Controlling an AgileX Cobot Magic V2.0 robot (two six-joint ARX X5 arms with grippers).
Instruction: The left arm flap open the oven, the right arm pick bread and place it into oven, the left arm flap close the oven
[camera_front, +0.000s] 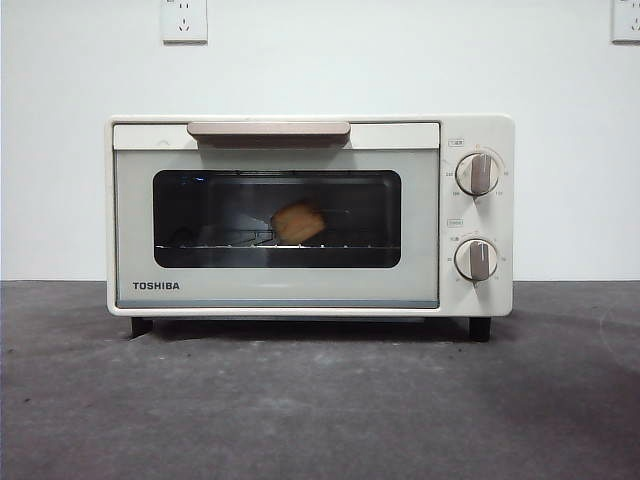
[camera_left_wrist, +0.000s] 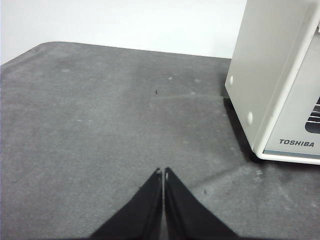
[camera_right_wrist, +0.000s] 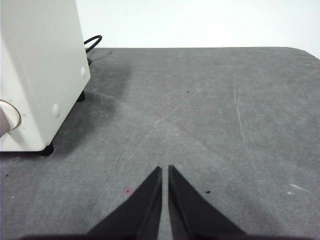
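Fingers of both grippers pressed together, empty; TOSHIBA oven (camera_front: 300, 290) shut, bread (camera_front: 298, 222) inside.

The brand name TOSHIBA stands in dark capitals on the lower left corner of the door of the oven (camera_front: 275, 215), below the glass window. The left wrist view shows the same word, TOSHIBA, on the door's lower strip near the oven's corner. Beside each of the two knobs (camera_front: 477, 173) on the right-hand panel there is a small boxed label and a ring of tiny scale figures, all too small to read. No other writing can be read anywhere.
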